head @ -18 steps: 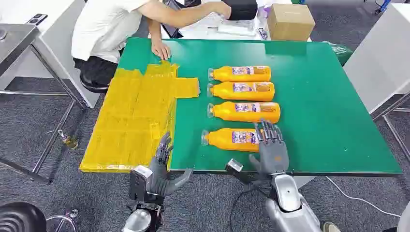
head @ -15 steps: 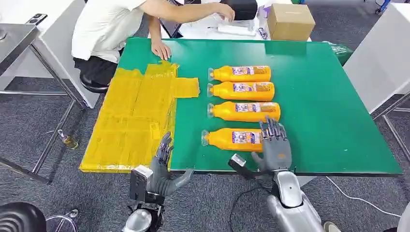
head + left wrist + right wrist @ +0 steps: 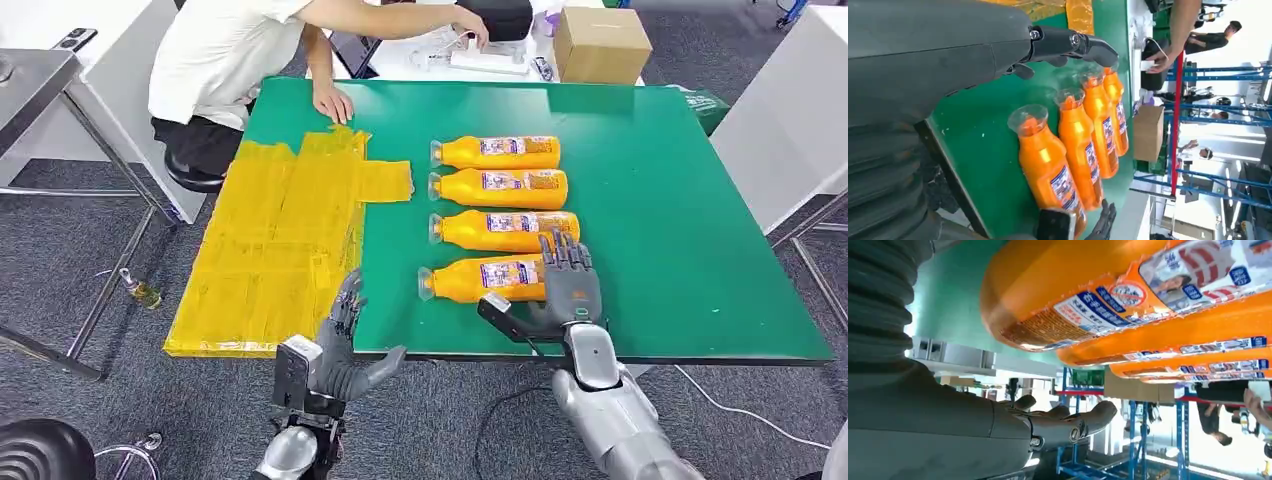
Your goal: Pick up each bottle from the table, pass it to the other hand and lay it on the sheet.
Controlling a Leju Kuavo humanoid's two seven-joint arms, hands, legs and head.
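Four orange bottles lie on their sides on the green table (image 3: pixel 680 200), long axes running 3 to 9 o'clock with caps toward 9 and the yellow sheet (image 3: pixel 280 240); the nearest bottle (image 3: pixel 485 279) tilts slightly. The right hand (image 3: pixel 565 290) rests at its base end with fingers spread, grip not confirmable; the left hand (image 3: pixel 340 345) hangs open off the near edge. At 11 o'clock, a person (image 3: pixel 225 50) leans over at the table's far left corner; grey carpet surrounds.

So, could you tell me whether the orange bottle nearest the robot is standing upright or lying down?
Lying down: the nearest orange plastic bottle rests on its side on the green table, clear cap toward the yellow sheet.
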